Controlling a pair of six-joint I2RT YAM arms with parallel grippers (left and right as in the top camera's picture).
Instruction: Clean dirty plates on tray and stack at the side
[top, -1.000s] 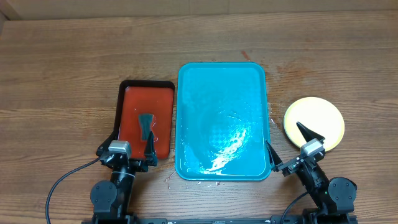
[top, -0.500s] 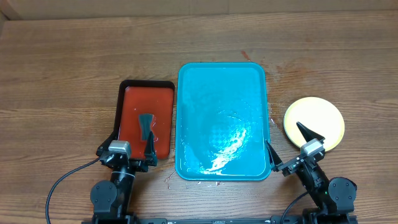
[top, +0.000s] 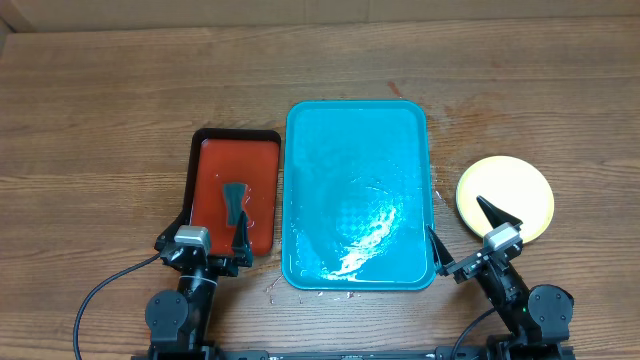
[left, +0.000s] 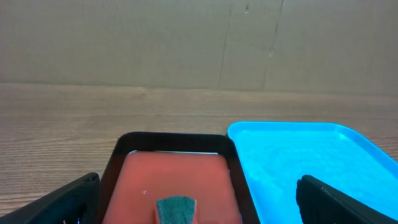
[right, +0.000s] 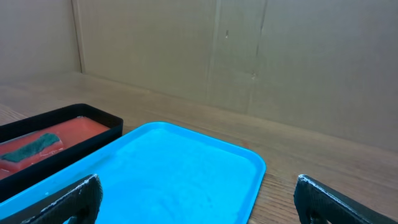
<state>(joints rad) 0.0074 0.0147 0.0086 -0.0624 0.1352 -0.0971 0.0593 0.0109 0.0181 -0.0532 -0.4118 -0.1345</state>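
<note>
Left jaws, right jaws spread wide; yellow-green plate on tabletop right of tray

Overhead straight down, wrist views low, forward, sharing tray

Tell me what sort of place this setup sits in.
Probably a robot test bench, not a kitchen: wood-grain table backed by plain cardboard, a turquoise tray, and a sponge in a red tray.

No text, label, brand or number can be read anywhere. All three views show only plain, unmarked surfaces.
</note>
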